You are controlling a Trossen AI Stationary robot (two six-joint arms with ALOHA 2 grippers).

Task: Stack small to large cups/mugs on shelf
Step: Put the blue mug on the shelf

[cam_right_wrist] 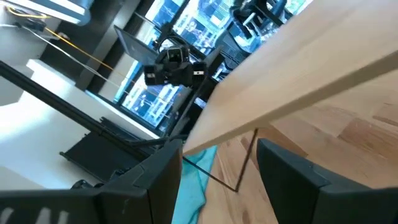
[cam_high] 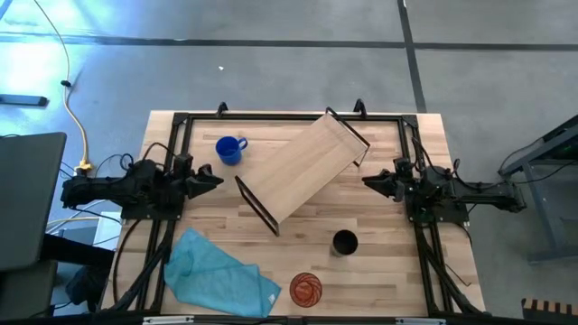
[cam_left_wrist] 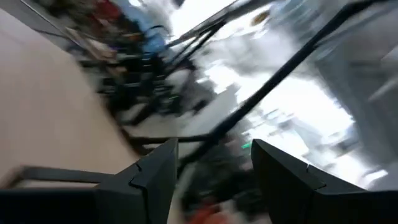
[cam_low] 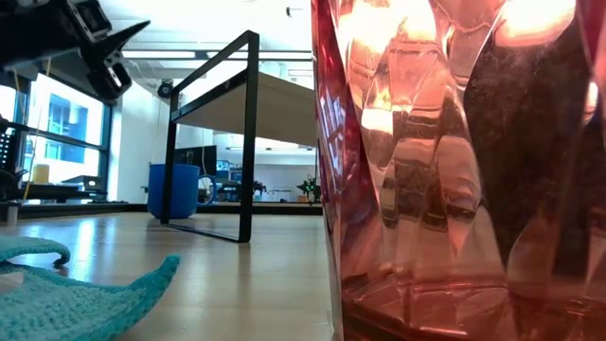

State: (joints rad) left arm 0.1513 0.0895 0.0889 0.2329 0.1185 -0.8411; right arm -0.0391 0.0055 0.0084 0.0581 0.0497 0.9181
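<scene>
The light-wood shelf (cam_high: 302,167) stands askew mid-table on its black end frames; the right wrist view sees its board (cam_right_wrist: 311,81) too. The blue mug (cam_high: 230,150) sits upright on the tabletop by the shelf's far-left side, also in the low view (cam_low: 174,190). The black cup (cam_high: 344,243) stands on the table nearer the front. The orange ribbed tumbler (cam_high: 306,289) stands at the near edge and fills the low view (cam_low: 454,170). My left gripper (cam_high: 215,179) hovers open left of the shelf; my right gripper (cam_high: 368,181) hovers open right of it.
A teal cloth (cam_high: 219,275) lies crumpled on the near-left of the table (cam_high: 388,271), also in the low view (cam_low: 66,294). A black frame (cam_high: 271,116) runs along the table's far edge. Bare wood lies between shelf and black cup.
</scene>
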